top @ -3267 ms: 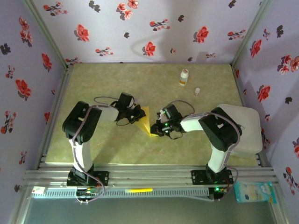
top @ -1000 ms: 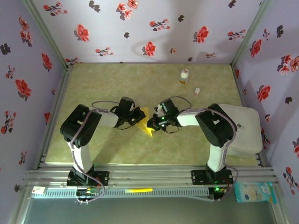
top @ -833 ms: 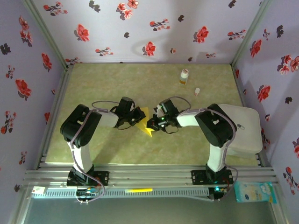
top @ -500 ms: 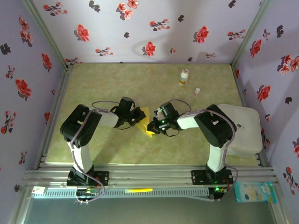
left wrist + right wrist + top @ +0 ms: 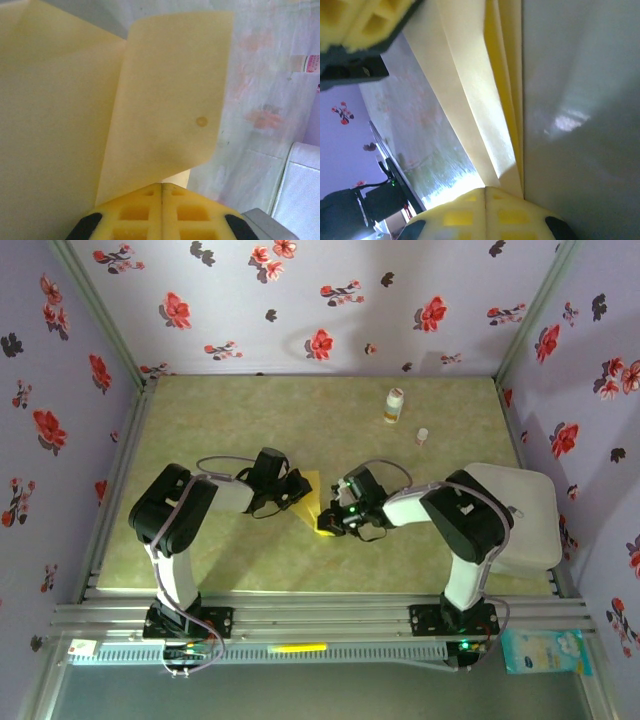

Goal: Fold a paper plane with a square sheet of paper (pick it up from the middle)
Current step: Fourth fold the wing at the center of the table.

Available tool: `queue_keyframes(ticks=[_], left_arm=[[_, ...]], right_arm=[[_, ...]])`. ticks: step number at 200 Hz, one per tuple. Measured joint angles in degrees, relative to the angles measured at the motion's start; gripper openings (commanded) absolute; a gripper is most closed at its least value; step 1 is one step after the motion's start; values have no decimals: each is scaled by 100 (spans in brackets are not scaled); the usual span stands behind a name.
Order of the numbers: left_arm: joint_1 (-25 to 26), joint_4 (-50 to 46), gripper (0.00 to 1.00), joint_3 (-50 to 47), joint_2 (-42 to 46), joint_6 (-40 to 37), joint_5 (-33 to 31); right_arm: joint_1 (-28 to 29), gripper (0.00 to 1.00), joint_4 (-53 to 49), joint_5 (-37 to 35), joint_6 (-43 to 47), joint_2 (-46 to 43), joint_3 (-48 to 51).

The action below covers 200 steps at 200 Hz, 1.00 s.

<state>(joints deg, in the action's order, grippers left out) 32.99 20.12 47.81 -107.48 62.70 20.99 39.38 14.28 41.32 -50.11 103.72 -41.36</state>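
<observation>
On the bench (image 5: 250, 420), creased mustard-yellow paper (image 5: 165, 100) is being pinched by left tool (image 5: 161, 186) and right tool (image 5: 485, 189); tearing is being risked if pulled unevenly.

Far and left table (image 5: 220, 420) lies open, so I can pass there. Small bottle (image 5: 394, 405) and tiny white vial (image 5: 422, 436) stand far right. White box (image 5: 520, 520) blocks my right side. Mid-table, left gripper (image 5: 299, 494) and right gripper (image 5: 329, 522) crowd the square sheet of paper (image 5: 313, 502) — tight gap.
</observation>
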Motion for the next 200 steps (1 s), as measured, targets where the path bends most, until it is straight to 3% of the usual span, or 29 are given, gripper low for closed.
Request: queue_keyframes(ticks=[108,200], left_arm=[[39,350,1,-343,157,260,-210],[127,560,1,-481,214,455,-444]], right_arm=[[-81,3,-1078,-35,212,-1137,-214],[-238,3,-1073,-129,-52,22,-1182]])
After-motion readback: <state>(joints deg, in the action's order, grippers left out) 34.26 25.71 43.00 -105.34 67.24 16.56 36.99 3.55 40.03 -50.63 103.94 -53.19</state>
